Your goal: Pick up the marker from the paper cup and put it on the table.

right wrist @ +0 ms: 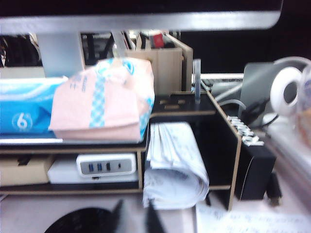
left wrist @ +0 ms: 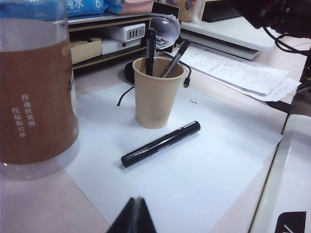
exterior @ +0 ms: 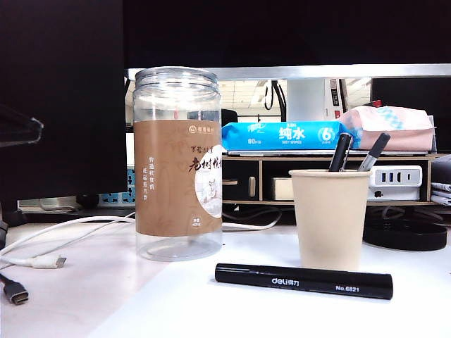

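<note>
Left claw (left wrist: 133, 216) tips together | marker (exterior: 303, 280) fronts paper cup (exterior: 329, 218), jar (exterior: 178, 163) beside

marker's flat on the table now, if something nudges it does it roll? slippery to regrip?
The marker is probably apt to roll: round barrel lying on its side on the smooth table. Likely stiff and light, being slim plastic. Its glossy barrel may slip in a pinch.
</note>
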You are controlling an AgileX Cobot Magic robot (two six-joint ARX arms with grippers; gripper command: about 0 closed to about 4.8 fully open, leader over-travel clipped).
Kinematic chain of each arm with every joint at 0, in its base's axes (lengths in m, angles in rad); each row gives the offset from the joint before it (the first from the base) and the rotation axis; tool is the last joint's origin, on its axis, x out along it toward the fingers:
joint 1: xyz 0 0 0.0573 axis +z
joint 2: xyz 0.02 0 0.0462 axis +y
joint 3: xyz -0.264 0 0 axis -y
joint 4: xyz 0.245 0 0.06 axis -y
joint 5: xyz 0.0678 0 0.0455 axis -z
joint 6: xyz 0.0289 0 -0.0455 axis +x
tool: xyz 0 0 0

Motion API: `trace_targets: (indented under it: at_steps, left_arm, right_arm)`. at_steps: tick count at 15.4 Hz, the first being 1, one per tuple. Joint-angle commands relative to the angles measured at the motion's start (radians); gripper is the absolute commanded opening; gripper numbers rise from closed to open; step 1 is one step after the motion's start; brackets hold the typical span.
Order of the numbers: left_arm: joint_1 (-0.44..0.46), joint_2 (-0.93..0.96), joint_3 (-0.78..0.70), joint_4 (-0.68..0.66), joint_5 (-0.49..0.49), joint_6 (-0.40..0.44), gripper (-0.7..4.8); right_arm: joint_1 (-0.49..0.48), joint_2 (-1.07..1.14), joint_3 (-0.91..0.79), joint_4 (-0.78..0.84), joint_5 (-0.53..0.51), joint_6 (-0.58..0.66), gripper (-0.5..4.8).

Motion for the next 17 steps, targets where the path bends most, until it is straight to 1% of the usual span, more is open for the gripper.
trace_targets:
  at_steps: [1, 2, 4, 10, 17]
  left_arm:
    - [-0.001, 0.000, -0.001, -0.010, 0.009, 0.003, -0.04]
    - [-0.001, 0.000, -0.001, -0.010, 0.009, 0.003, -0.04]
    - [-0.001, 0.000, -0.001, -0.010, 0.009, 0.003, -0.04]
    - [-0.001, 0.000, -0.001, -0.010, 0.009, 0.003, -0.04]
    - [-0.001, 0.000, -0.001, -0.010, 0.009, 0.003, -0.04]
  right_arm:
    - [0.025, -0.009, -0.003, -0.001, -0.031, -0.025, 0.23]
    - [0.044, -0.011, -0.003, -0.011, -0.032, -0.025, 0.05]
    - [0.075, -0.037, -0.003, -0.047, -0.031, -0.042, -0.01]
    - [0.018, -0.050, -0.003, -0.066, -0.027, -0.047, -0.01]
    - [0.024, -0.050, -0.003, -0.076, -0.035, -0.024, 0.01]
